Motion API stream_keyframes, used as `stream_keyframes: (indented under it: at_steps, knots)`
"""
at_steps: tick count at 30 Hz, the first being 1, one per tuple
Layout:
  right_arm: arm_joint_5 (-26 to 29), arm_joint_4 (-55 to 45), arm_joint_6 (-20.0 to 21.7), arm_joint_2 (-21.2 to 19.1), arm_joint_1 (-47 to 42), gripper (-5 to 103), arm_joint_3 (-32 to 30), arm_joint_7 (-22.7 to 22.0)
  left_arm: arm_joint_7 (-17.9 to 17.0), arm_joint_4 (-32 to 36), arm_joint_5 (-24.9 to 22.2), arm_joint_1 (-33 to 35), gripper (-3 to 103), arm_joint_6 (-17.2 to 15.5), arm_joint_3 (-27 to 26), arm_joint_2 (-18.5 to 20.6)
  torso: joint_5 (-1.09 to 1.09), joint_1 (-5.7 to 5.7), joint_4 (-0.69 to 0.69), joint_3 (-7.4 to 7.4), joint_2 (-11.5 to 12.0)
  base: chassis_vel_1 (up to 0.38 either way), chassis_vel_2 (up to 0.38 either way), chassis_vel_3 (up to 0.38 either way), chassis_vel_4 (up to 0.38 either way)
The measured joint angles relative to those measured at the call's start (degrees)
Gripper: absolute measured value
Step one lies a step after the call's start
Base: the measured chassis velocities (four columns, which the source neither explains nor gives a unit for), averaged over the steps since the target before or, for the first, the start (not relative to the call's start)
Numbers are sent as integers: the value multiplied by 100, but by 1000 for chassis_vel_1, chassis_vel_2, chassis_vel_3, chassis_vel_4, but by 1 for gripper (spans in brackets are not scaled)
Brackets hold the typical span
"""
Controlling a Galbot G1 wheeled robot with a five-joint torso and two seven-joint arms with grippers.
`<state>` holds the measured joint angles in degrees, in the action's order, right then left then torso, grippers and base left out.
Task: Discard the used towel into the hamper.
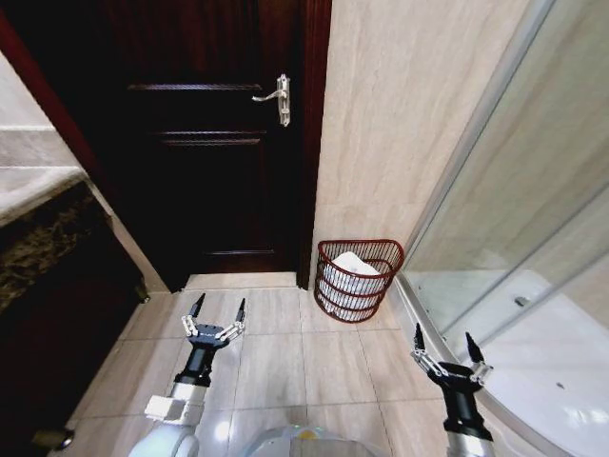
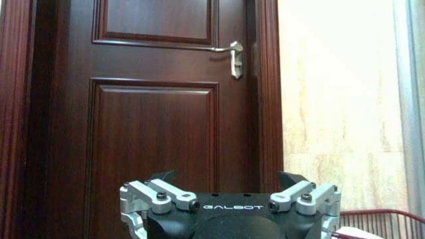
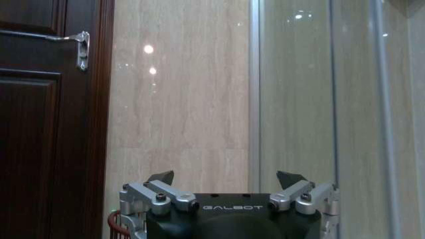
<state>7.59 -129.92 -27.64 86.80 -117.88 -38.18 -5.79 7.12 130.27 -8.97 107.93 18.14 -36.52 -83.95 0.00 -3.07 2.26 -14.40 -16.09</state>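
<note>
We see the hamper (image 1: 359,279) with the white towel (image 1: 352,267) inside — farther off, between our left gripper (image 1: 219,309) and right gripper (image 1: 445,345), both spread apart and empty.

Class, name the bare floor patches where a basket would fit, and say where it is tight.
Free: tiles between the door and the left pincer, and between both open pincers. Tight: the corner where the hamper, holding a towel, meets the shower glass.

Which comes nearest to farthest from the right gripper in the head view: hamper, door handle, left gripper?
From the right gripper, open, low on the right:
1. Hamper, ahead against the wall, holding a white towel.
2. Left gripper, open, across the floor to the left.
3. Door handle, high on the dark door.
</note>
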Motion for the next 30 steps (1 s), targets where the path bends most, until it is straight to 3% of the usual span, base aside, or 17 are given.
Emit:
stream_keyframes:
  at_steps: [30]
  knots:
    - [-126,86,-99,79,87,100,22,-269,48,-62,-16,-22,100,114,8,-4,0,0,0,-1,0,13,-15,-16,14]
